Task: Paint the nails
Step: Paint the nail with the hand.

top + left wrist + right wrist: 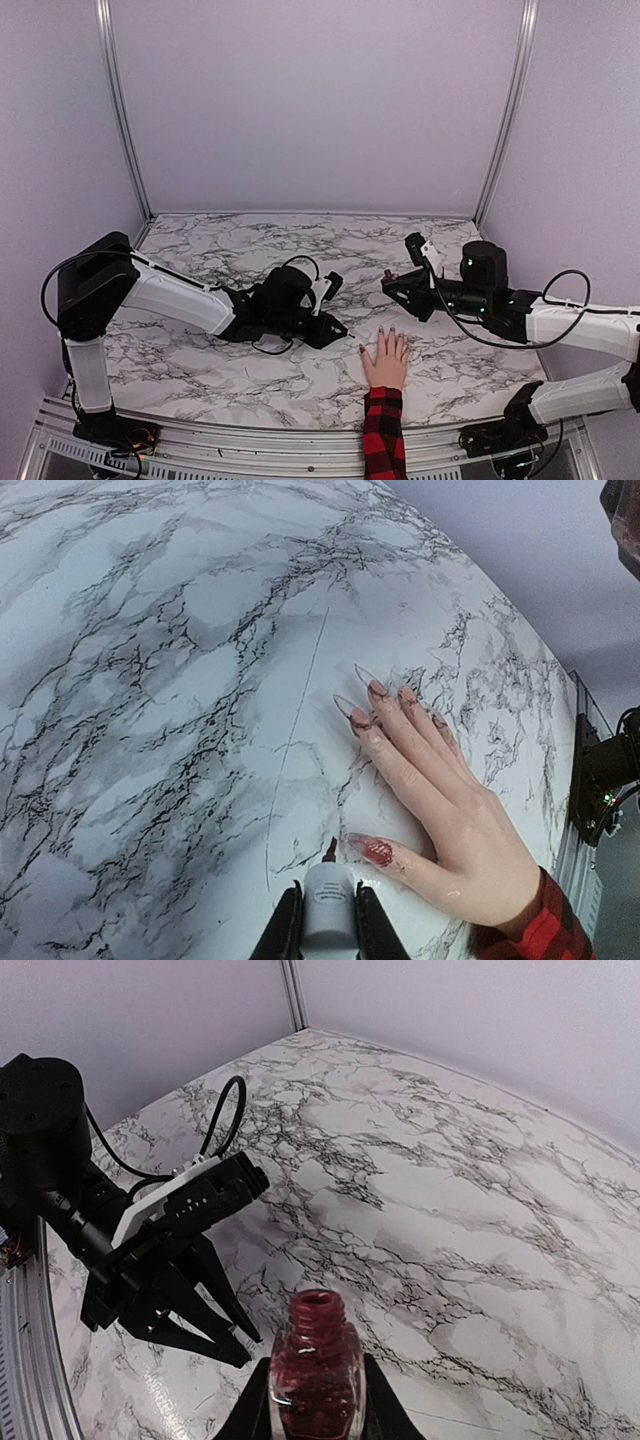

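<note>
A pale hand (386,362) with a red-and-black plaid sleeve (383,437) lies flat on the marble table. In the left wrist view the hand (450,820) shows long clear nails (365,695); the thumbnail (372,849) carries red polish. My left gripper (328,920) is shut on the white brush cap (328,905). Its dark brush tip (331,850) sits just left of the thumbnail. My right gripper (312,1400) is shut on an open red glitter polish bottle (316,1370), held above the table just beyond the hand's fingertips, as the top view (392,285) shows.
The marble table (300,250) is ringed by lilac walls. The left arm's gripper (170,1260) shows as a black and white body in the right wrist view. A metal rail (250,440) runs along the near edge.
</note>
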